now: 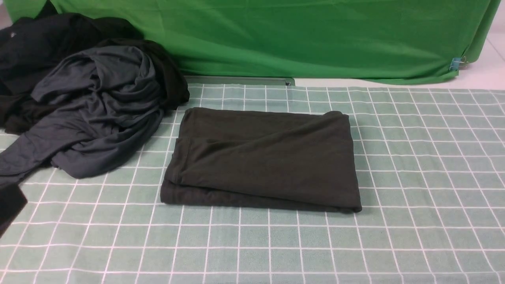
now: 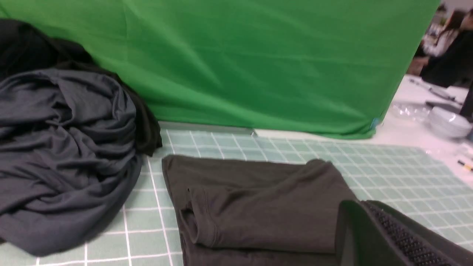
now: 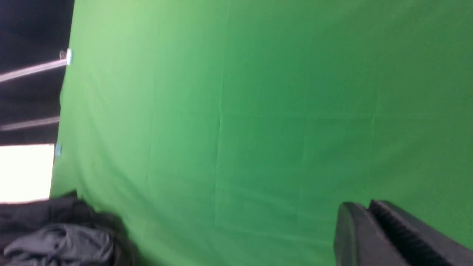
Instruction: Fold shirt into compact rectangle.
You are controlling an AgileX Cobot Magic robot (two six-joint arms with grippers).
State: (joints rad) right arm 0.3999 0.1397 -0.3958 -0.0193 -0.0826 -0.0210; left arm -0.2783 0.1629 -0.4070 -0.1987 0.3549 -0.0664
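The dark brownish-black cotton shirt lies folded into a thick, roughly rectangular packet near the middle of the pale green checked tablecloth, its open layered edges facing six and nine o'clock, a rolled fold along the three o'clock side. Neither arm reaches over it in the front view. The left gripper is held level, high above the table and away from the packet, with its ribbed pads pressed together and nothing between them; the right gripper points up at the green backdrop cloth, its pads nearly touching, empty. The fold looks finished to me. The risk now is a retreating arm brushing the loose top layer and dragging it open, since the cotton is soft and unpinned. At ten o'clock, the crumpled slate blue-grey garment sits just beside the packet's corner, close enough to snag.
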